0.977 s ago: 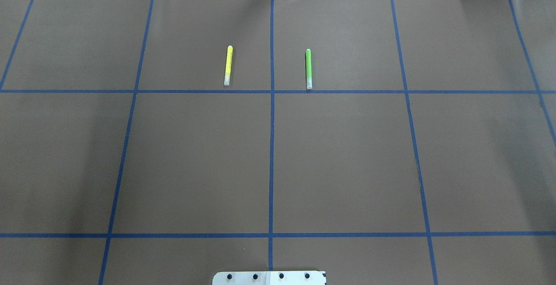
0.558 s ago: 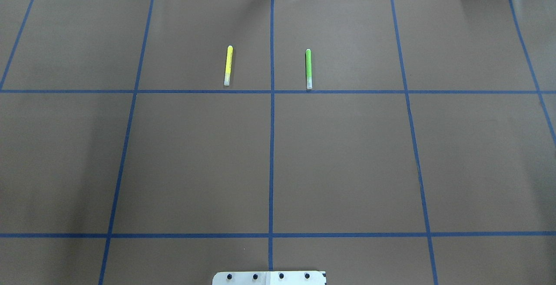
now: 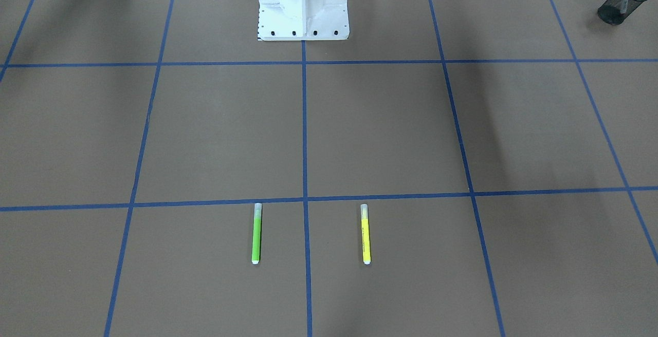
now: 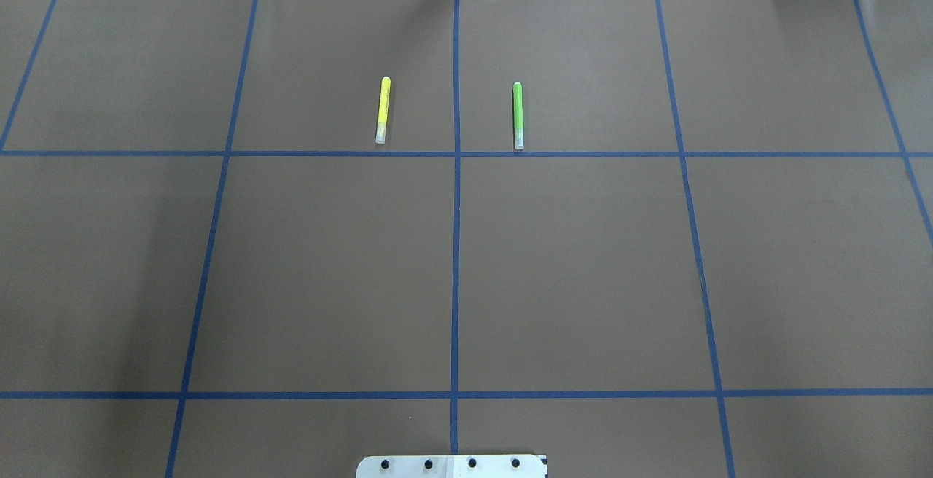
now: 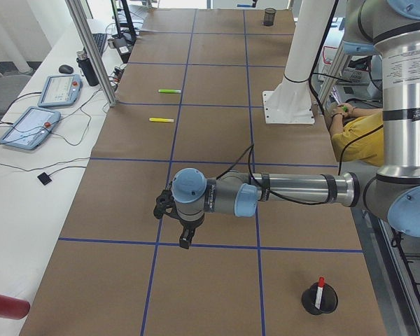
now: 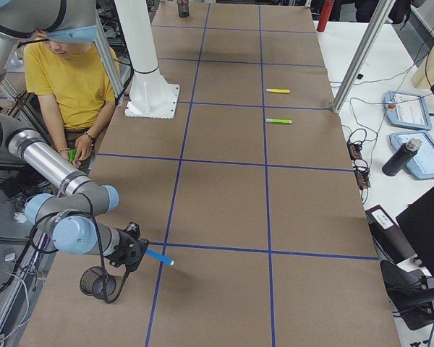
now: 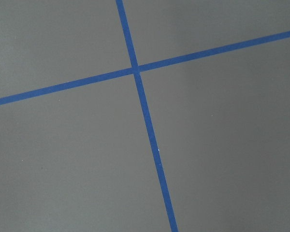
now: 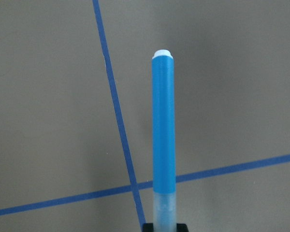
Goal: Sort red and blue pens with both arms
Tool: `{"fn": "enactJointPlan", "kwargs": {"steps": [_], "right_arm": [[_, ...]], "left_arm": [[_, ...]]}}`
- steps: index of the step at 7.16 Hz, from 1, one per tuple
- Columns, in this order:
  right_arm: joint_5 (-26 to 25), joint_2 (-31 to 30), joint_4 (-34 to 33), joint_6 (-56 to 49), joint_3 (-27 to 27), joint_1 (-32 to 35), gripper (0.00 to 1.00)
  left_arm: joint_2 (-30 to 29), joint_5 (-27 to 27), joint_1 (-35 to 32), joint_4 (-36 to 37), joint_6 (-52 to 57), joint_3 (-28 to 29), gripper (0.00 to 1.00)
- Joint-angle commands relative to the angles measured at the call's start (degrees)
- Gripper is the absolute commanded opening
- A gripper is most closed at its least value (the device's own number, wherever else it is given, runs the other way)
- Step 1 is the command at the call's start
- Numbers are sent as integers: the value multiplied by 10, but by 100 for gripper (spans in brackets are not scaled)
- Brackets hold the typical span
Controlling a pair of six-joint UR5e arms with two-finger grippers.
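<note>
Blue pen (image 8: 163, 130) clamped by right tool (image 6: 137, 251)
Yellow marker (image 4: 383, 110), green marker (image 4: 517, 116) laid far off; left tool (image 5: 185, 239): open.

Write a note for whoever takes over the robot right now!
The right gripper has its jaws shut on the blue pen, beside a mesh cup.
The left gripper hangs over bare table, open.
Done: the red pen stands in the other mesh cup.
Left: the blue pen probably goes in the cup beside it.
The green marker and yellow marker lie elsewhere.
</note>
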Motion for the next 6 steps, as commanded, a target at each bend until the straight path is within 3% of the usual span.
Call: {"fn": "enactJointPlan", "kwargs": {"steps": [1,3,6], "right_arm": [[50,-42,-15,-1,-12,24,0],[48,-61,-34,-1,-6,33,0],[-96,-55,-32,-27,39,56,0]], "left_arm": [[0,0,0,-9,0,0,100],[0,0,0,-22,0,0,100],[0,0,1,-29,1,0,100]]}}
